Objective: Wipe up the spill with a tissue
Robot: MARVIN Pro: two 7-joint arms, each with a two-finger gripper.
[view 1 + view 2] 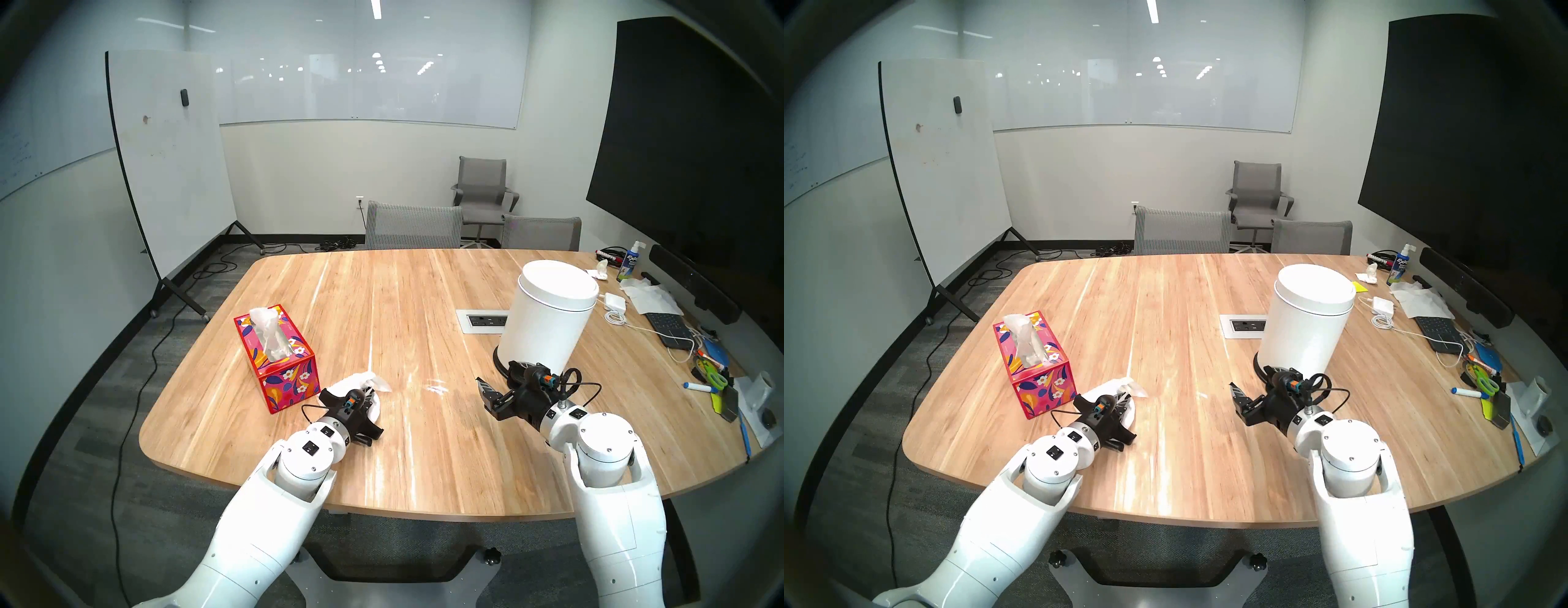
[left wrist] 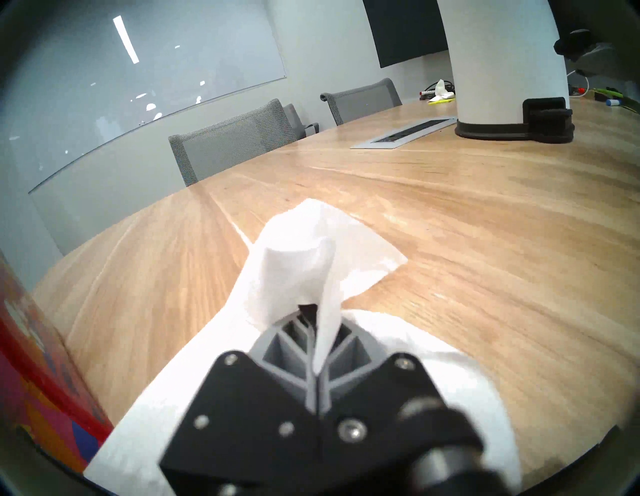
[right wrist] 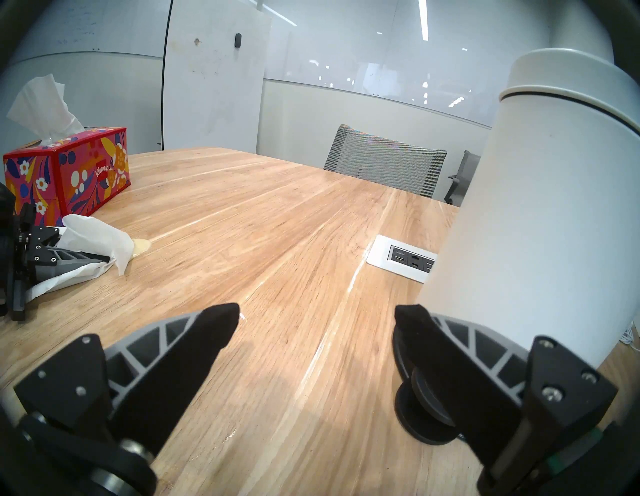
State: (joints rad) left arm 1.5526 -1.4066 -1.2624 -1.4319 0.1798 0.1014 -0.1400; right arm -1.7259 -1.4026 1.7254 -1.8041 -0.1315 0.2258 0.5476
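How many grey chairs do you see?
3. One chair and a second chair sit at the table's far edge; a third chair stands behind them near the wall. Others may be hidden.

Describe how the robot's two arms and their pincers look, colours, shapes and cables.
Both arms are glossy white, with rounded cylindrical joints bearing small black square markings. The left pincer and right pincer have black angular bodies and grey ribbed, truss-like fingers with black tips. A thin black cable loops beside each wrist, with an orange and blue connector on top.

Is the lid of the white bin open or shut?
Shut: the lid sits flat on the white bin, with no gap at its seam.
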